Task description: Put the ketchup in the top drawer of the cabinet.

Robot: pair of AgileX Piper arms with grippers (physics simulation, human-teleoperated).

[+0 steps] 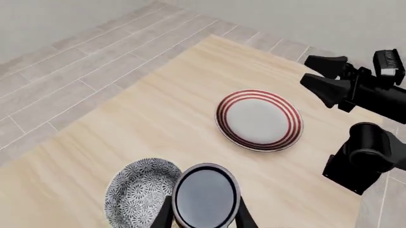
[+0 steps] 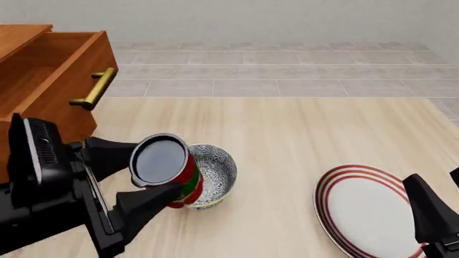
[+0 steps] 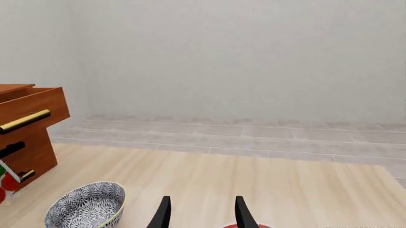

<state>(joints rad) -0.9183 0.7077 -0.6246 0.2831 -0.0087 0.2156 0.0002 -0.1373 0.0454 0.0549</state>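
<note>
My left gripper [image 2: 159, 171] is shut on the ketchup [image 2: 160, 161], a tin with a dark grey top and red-and-green label, and holds it above the table beside the bowl. In the left wrist view the can [image 1: 205, 194] sits between the fingers [image 1: 163, 216]. The top drawer [image 2: 68, 75] of the cabinet [image 2: 18, 32] stands pulled open at the far left, its brass handle [image 2: 97, 88] facing right. The drawer [image 3: 32, 109] also shows in the right wrist view. My right gripper [image 2: 435, 185] is open and empty over the plate's near right side.
A grey patterned bowl [image 2: 216, 171] stands just right of the can. A red-ringed white plate [image 2: 362, 209] lies at the near right. The right arm [image 1: 362, 90] shows in the left wrist view. The table's far edge meets a tiled floor.
</note>
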